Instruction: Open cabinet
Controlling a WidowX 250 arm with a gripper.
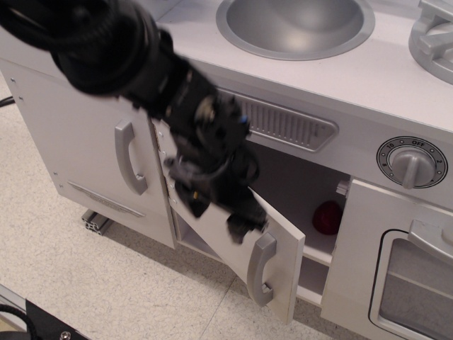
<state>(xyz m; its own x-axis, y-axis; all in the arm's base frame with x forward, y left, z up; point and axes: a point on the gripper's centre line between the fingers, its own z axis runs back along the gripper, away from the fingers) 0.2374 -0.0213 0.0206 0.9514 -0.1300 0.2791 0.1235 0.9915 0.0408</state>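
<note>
The cabinet door [283, 234] is light grey and stands swung out on its left-edge hinges, well open. Its small silver handle [260, 269] is free, at the door's outer edge. Inside I see a white shelf [316, 246] with a red object [327, 217] on it. My black gripper [218, 216] is motion-blurred in front of the door's upper left part, up and left of the handle and apart from it. Its two fingers look spread, with nothing between them. The arm is just to the right of the door's hinges.
A tall narrow grey door with a long curved handle [129, 157] is to the left. The windowed oven door [414, 287] and a timer knob [411, 163] are to the right. A sink bowl [297, 25] sits on top. An aluminium rail [95, 221] lies on the floor.
</note>
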